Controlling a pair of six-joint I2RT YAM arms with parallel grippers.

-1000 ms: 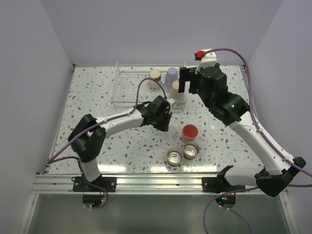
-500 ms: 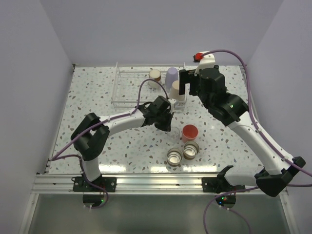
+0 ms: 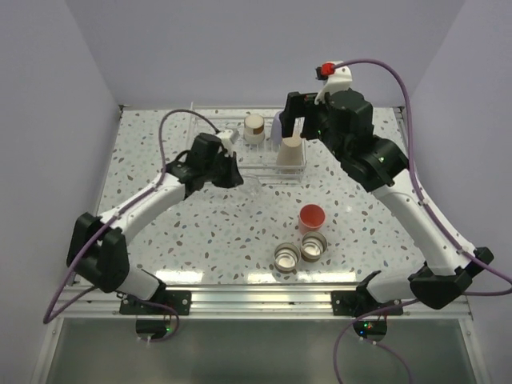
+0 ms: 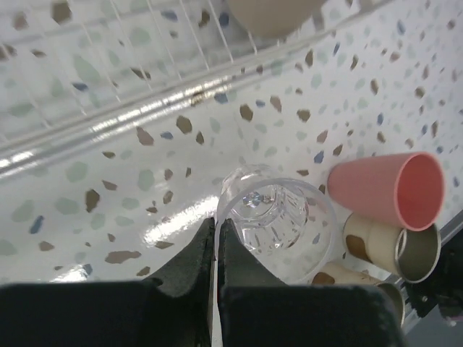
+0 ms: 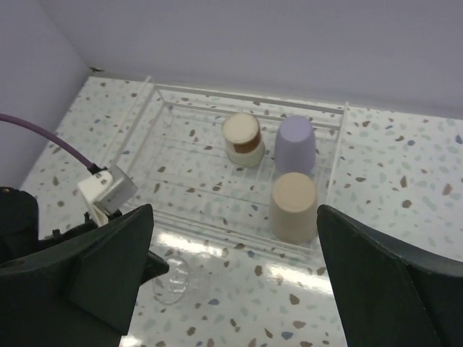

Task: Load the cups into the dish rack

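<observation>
Left gripper (image 4: 217,235): fingers pinched together on the rim of the clear cup (image 4: 278,228), just short of the front rail of the dish rack (image 3: 192,144). The cup's long axis appears tilted, mouth toward the wrist, base away.
Right gripper (image 5: 235,210): jaws wide apart, empty, above the rack.
Below it, in the rack, inverted: tan-based cup (image 5: 242,137), lavender cup (image 5: 296,144), beige cup (image 5: 294,206).
Right of the left gripper, toward the bases, on the table: red-pink cup (image 3: 312,217), 2 silvery-rimmed cups (image 3: 287,257) (image 3: 314,247).
Judged 3 of 7 loaded, 4th in hand.

Glossy, see-through clear cup (image 4: 278,224); matt plastic pink cup (image 4: 376,191); shiny speckled tabletop (image 4: 347,94).
</observation>
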